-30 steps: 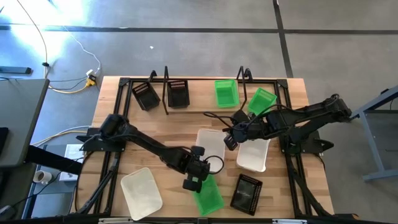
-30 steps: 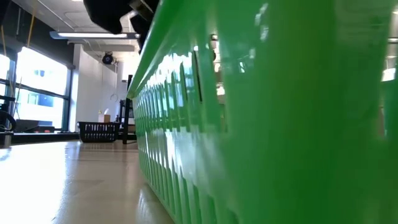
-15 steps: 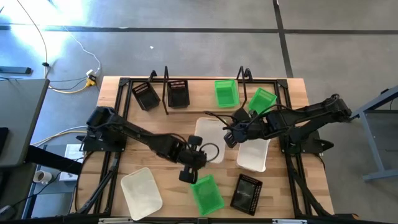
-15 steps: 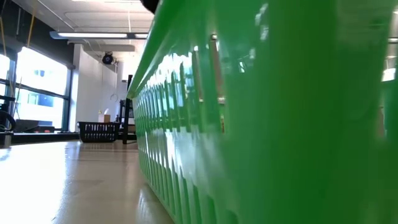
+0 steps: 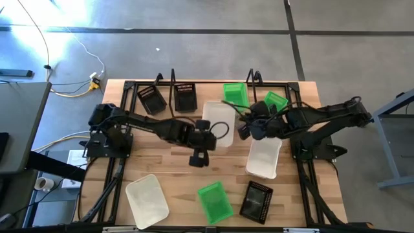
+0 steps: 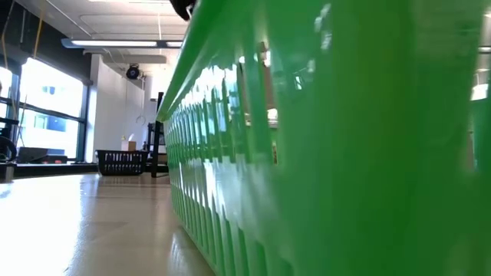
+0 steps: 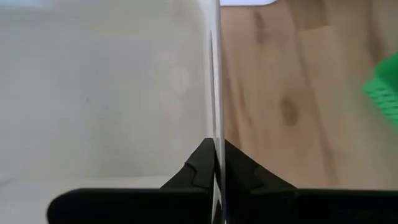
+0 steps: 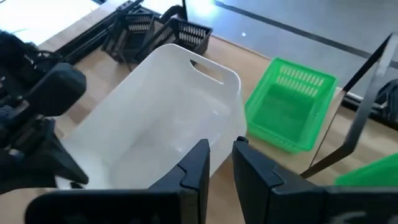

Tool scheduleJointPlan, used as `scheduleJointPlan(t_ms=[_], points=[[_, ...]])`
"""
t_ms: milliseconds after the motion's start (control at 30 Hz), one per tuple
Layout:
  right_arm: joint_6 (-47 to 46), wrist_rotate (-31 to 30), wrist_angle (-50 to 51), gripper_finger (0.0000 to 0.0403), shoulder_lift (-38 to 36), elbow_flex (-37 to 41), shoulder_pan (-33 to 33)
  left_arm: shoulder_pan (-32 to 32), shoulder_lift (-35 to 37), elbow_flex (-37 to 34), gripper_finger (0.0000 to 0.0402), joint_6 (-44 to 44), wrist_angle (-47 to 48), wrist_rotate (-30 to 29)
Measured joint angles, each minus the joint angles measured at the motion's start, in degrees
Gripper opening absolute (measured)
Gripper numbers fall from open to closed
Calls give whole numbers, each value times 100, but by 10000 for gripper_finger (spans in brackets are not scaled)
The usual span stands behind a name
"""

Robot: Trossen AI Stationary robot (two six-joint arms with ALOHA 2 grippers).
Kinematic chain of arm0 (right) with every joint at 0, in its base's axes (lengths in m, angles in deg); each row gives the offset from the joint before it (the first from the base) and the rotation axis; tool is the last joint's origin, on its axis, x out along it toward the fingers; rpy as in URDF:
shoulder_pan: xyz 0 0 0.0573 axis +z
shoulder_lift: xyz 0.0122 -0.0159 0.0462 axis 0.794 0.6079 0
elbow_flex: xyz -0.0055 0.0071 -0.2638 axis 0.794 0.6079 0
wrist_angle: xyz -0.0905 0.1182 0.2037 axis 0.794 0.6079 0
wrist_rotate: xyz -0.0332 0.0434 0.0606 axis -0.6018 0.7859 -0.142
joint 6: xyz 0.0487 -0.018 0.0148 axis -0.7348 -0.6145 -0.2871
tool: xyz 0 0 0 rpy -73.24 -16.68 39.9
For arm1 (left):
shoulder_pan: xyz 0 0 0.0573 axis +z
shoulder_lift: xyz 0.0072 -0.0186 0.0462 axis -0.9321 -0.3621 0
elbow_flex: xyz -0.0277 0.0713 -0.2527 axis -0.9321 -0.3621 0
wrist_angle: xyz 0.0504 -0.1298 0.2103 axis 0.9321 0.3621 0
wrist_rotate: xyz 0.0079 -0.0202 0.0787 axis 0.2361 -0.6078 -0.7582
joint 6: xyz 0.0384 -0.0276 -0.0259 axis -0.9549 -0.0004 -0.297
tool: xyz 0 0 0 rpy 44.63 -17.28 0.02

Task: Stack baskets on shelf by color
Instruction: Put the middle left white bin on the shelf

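Grey concrete floor surrounds a wooden tabletop (image 5: 162, 165) seen from above, with a thin black metal shelf (image 5: 172, 90) running along its far edge. Both dark arms meet over the middle of the tabletop around one white basket (image 5: 217, 123), which sits raised and tilted just in front of the shelf. The left hand (image 5: 199, 153) has its fingers pressed together on the near rim of that white basket; the left wrist view shows the thin white wall pinched between the two dark fingers (image 7: 200, 171). The right hand (image 5: 249, 127) is part open beside the basket's right rim, and in the right wrist view its fingers (image 8: 194, 167) straddle the white edge. A second white basket (image 5: 263, 158) lies just right of centre, and a third white one (image 5: 147, 199) rests at the near left. On the shelf stand two black baskets (image 5: 151, 98) at the far left and a green basket (image 5: 235, 96) further right, with another green basket (image 5: 275, 101) tilted beside it. A third green basket (image 5: 215, 200) sits at the near edge, filling the low view (image 6: 322, 153), and a black basket (image 5: 256, 200) lies just to its right.
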Motion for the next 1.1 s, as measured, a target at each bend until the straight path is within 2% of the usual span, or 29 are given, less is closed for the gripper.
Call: scheduleJointPlan(t_ms=[467, 633, 933, 1100], points=[[793, 175, 28, 58, -205, -2, -665, 1322, -2, 0, 0, -438, 71, 129], [1021, 350, 51, 58, -247, -2, -981, 1761, -2, -1, 0, -747, 71, 404], [1399, 778, 32, 58, -276, -2, -1447, 2255, -10, 0, 0, -1216, 246, 413], [1531, 825, 30, 58, -274, -2, -1584, 2363, -66, -2, 0, -1471, 181, 544]])
